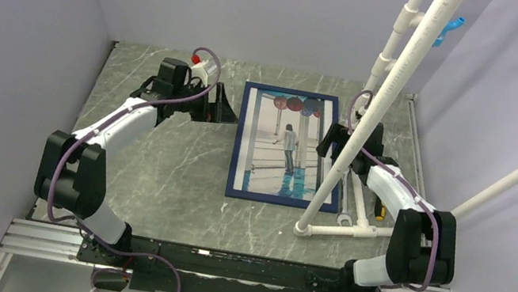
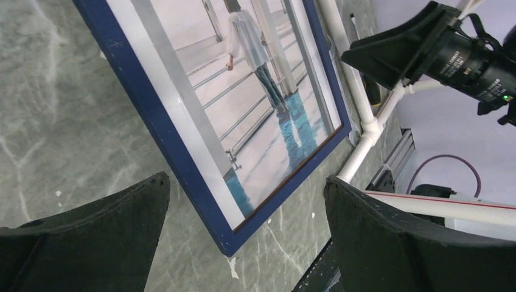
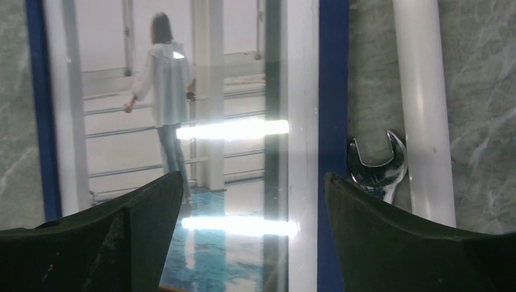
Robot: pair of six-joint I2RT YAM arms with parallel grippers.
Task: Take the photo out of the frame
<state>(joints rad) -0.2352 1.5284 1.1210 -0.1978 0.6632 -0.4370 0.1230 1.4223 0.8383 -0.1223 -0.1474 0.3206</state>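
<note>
Left gripper (image 2: 246, 182): jaws wide, nothing between them, no grip. It sits over the worktop (image 1: 154, 176) left of the frame (image 1: 239, 142), up by the far-left corner and clear of the rail. Its wrist view looks along the left rail down to the frame's near-left corner.

Right gripper (image 3: 252, 177): jaws also wide, holding nothing. It is over the frame's right side, about mid-length. In its wrist view one finger (image 3: 122, 243) is over the print, and the other is over the right rail and the strip of worktop beyond it. Neither fingertip touches the surface below.

Photo (image 1: 283, 150): in the frame, face up. It shows a person among white columns, red and blue balls at the far end, teal water at the near end, and a white border inside the navy rail. Glare bands cross its face in the right wrist view. The frame lies flat on the worktop, right of centre, long sides running near to far.

Wrench (image 3: 374, 170): open-end head, lying on the worktop between the frame's right rail and a white pipe (image 3: 423, 109), just beside both. The pipe runs parallel to that rail. In the top view a slanted white tube crosses in front of the right gripper and partly hides it.
</note>
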